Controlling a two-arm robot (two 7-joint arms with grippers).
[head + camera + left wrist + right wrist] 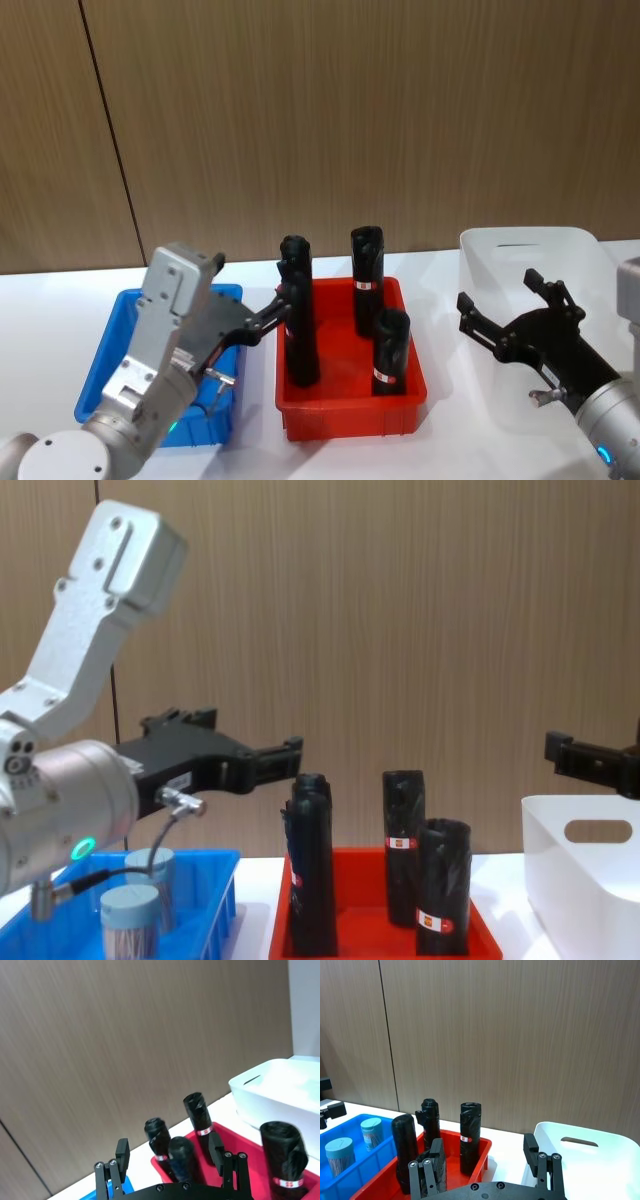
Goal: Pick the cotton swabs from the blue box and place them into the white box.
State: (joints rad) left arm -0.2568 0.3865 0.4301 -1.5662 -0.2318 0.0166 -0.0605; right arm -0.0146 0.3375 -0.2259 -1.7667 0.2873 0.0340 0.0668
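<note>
The left tool, spread apart, is hovering over the blue box's edge. Next it should be dropping onto the swabs. The right tool, also apart, is hanging well away.

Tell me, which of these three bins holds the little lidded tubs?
The blue box, leftmost: two cotton swabs stand inside. The red tray holds black rolls.

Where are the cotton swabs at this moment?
In the chest view, two cotton swabs stand in the blue box on the robot's left, beside the red tray.
</note>
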